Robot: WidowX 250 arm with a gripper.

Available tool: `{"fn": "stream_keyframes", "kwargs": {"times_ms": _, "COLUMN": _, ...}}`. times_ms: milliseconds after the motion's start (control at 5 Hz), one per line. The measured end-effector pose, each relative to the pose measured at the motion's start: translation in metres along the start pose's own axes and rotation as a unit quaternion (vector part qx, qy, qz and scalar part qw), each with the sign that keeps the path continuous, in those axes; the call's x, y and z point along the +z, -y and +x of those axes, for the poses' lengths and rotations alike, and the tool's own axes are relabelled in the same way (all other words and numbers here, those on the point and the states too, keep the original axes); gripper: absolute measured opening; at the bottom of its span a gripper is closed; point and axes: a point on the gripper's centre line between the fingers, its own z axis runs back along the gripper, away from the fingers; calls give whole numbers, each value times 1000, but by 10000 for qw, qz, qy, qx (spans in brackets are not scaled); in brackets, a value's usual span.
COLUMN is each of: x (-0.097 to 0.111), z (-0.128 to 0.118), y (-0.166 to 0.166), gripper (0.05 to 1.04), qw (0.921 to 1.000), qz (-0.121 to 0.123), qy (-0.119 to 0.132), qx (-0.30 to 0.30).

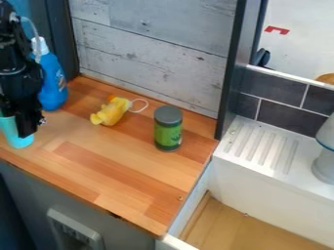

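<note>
The black robot arm (pixel 18 63) is cut off by the left edge, and its black gripper (pixel 27 128) overlaps the turquoise cup (pixel 21 141), hiding much of the cup's upper part; whether they touch cannot be determined. The arm also covers the left side of the blue plastic bottle with a white top (pixel 52 80). Print on the green-labelled, grey-lidded jar (pixel 168 133) is illegible, and the small yellow object with a white loop (pixel 112 111) lacks identifiable detail. The right edge truncates the pale grey, blue-banded object (pixel 324 163) and a rounded tan form (pixel 326 78) — its base hidden behind the dark tiled wall (pixel 277 100).
</note>
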Motion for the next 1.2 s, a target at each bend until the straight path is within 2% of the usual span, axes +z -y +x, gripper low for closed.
{"fn": "stream_keyframes", "kwargs": {"times_ms": 200, "x": 12, "z": 1, "y": -2, "gripper": 162, "qw": 9999, "qz": 80, "qy": 102, "qx": 46}}
{"fn": "stream_keyframes", "kwargs": {"times_ms": 400, "x": 49, "z": 6, "y": -2, "gripper": 106, "qw": 9985, "qz": 194, "qy": 504, "qx": 136}}
{"fn": "stream_keyframes", "kwargs": {"times_ms": 600, "x": 75, "z": 16, "y": 25, "gripper": 103, "qw": 9968, "qz": -50, "qy": 794, "qx": -101}}
{"fn": "stream_keyframes", "kwargs": {"times_ms": 800, "x": 85, "z": 19, "y": 56, "gripper": 103, "qw": 9953, "qz": -309, "qy": 706, "qx": -585}}
{"fn": "stream_keyframes", "kwargs": {"times_ms": 1000, "x": 73, "z": 11, "y": 86, "gripper": 103, "qw": 9927, "qz": -482, "qy": 454, "qx": -1004}}
{"fn": "stream_keyframes", "kwargs": {"times_ms": 1200, "x": 55, "z": 3, "y": 106, "gripper": 103, "qw": 9904, "qz": -373, "qy": 236, "qx": -1312}}
